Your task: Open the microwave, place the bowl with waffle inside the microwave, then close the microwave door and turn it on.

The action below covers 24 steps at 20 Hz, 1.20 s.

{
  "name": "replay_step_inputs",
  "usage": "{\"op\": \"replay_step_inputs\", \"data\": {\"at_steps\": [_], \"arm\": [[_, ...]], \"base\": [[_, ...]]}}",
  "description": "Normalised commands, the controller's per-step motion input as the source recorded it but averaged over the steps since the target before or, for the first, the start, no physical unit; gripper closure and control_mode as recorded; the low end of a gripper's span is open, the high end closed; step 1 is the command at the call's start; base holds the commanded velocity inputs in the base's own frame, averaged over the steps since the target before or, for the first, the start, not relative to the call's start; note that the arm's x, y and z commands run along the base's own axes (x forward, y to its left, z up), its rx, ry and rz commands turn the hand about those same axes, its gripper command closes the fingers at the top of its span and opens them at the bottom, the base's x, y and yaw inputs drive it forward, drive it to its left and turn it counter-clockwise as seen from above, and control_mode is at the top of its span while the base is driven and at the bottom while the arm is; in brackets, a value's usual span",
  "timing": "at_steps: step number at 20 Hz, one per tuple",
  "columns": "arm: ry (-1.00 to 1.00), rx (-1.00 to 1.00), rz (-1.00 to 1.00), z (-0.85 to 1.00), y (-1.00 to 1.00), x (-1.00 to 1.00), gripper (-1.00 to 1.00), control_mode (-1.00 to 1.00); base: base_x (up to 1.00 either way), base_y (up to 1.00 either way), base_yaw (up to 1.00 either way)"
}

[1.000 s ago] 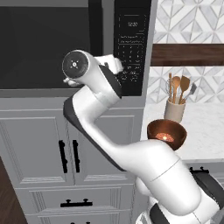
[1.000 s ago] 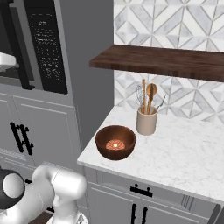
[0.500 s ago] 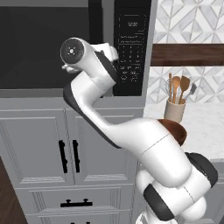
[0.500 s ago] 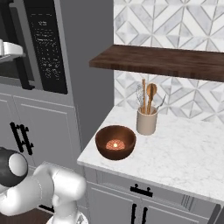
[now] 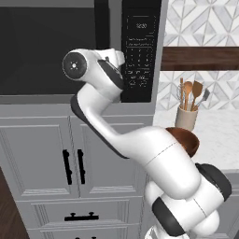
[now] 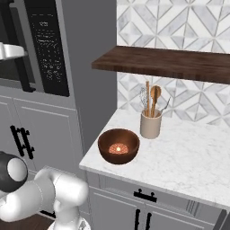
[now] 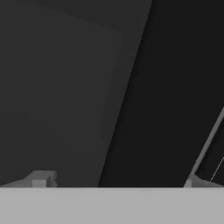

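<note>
Your gripper point(image 7: 113, 181) is up close against the microwave door point(image 5: 46, 51), and in the hand view its two finger tips point(image 7: 41, 179) sit far apart at the bottom corners with the black door handle between them, so the jaws are spread wide. That view shows dark glass and the black vertical bar handle point(image 7: 162, 92) running tilted through it. The microwave point(image 5: 140, 51) door is shut. Its black keypad panel point(image 6: 49, 49) carries rows of small white markings and a display at the top reading 12:30, but you cannot read the markings; they are too small. The bowl point(image 6: 118, 146) sits on the marble counter point(image 6: 193, 157) near its front left corner, with the waffle point(image 6: 118, 148) inside it. Just behind and right of it stands the beige utensil crock point(image 6: 150, 125) with wooden spoons, below the dark wooden shelf point(image 6: 170, 63).
</note>
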Motion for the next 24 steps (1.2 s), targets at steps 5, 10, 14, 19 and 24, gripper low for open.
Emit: {"op": "replay_step_inputs", "data": {"at_steps": [5,10,14,19,24], "arm": [[-0.04,0.0,0.0,0.0,0.04,0.17,1.0,-1.0],[-0.04,-0.01,0.05,0.0,0.3,-0.37,1.0,-1.0],[-0.01,-0.03,0.05,0.0,0.85,-0.97,1.0,-1.0],[0.0,-0.05,0.03,0.0,1.0,-1.0,1.0,-1.0],[0.0,-0.06,0.04,0.0,1.0,-1.0,1.0,-1.0]], "base": [[0.0,0.0,0.0],[0.0,0.0,0.0],[0.0,0.0,0.0],[0.0,0.0,0.0],[0.0,0.0,0.0]]}}
